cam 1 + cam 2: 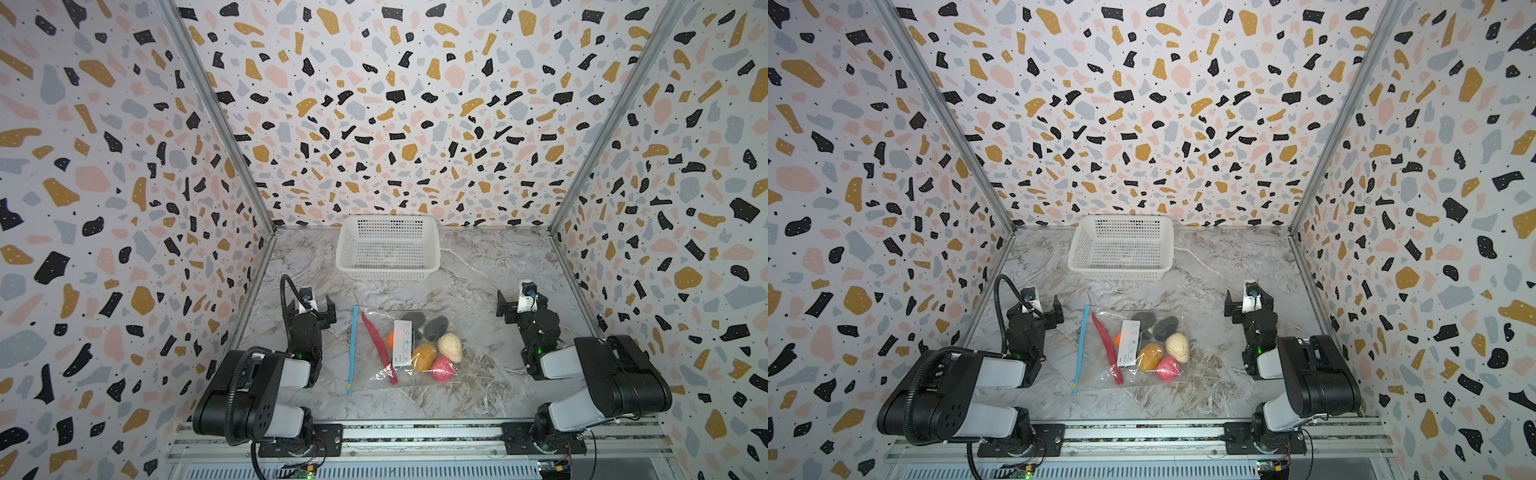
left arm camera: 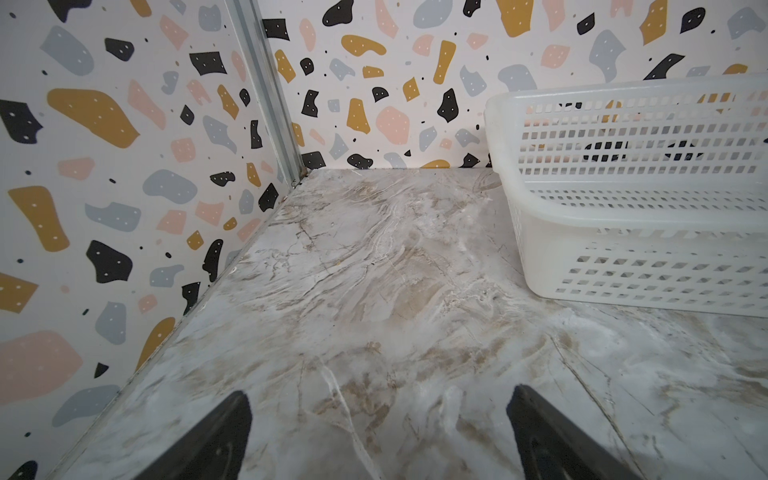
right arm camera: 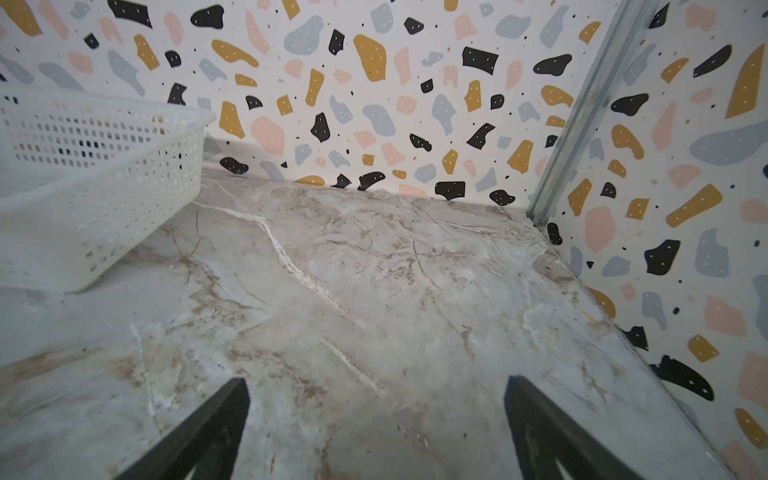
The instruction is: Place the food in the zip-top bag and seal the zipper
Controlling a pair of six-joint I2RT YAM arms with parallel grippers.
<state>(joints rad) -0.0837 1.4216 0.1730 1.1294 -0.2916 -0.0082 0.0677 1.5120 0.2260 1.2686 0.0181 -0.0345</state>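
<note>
The left arm (image 1: 249, 395), with ribbed cable (image 1: 283, 299), and right arm (image 1: 619, 374) are black with grey covers.

- White perforated basket (image 1: 387, 268) stands at the back of the marbled tabletop (image 1: 465, 270), close to the rear wall
- Terrazzo-patterned walls (image 1: 374, 104) enclose three sides

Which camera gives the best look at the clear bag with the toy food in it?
The top views: both show the whole bag lying flat, blue strip included. Both wrist views miss it, showing only table and the white basket.
</note>
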